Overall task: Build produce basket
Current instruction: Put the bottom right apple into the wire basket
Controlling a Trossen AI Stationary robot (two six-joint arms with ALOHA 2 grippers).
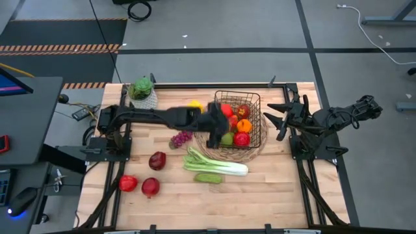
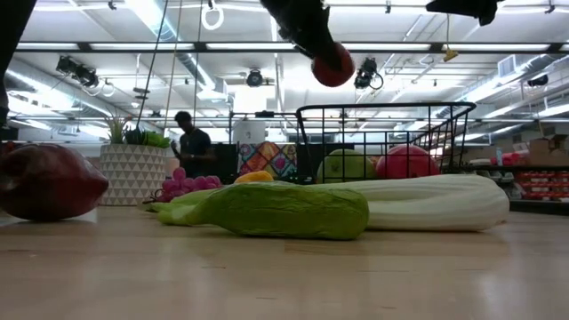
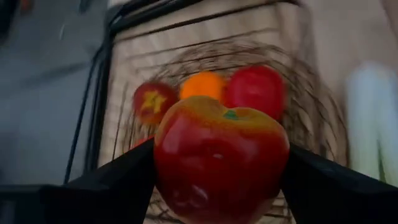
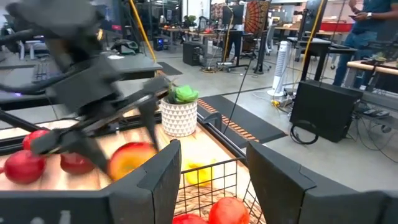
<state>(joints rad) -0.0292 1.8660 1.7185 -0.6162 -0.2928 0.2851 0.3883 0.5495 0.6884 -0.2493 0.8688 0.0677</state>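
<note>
The left gripper [image 3: 221,186] is pinching a red apple [image 3: 221,158] between its dark fingers and hanging above the black wire basket [image 1: 255,140], which is sitting on a round woven mat toward the table's right side. An orange [image 1: 244,125] and what appear to be more apples are lying inside. The right gripper [image 4: 214,171], fingers spread and empty, is waiting beside the basket's far right. A leek [image 1: 218,164] and cucumber [image 1: 208,178] are lying on the table [image 1: 260,195].

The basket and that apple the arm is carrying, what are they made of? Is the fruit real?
The basket looks like thin black wire, probably coated metal: an open grid you can see through. The apple in the left gripper has a glossy, mostly red skin with bright highlights, so likely plastic, though the pictures cannot settle it.
</note>
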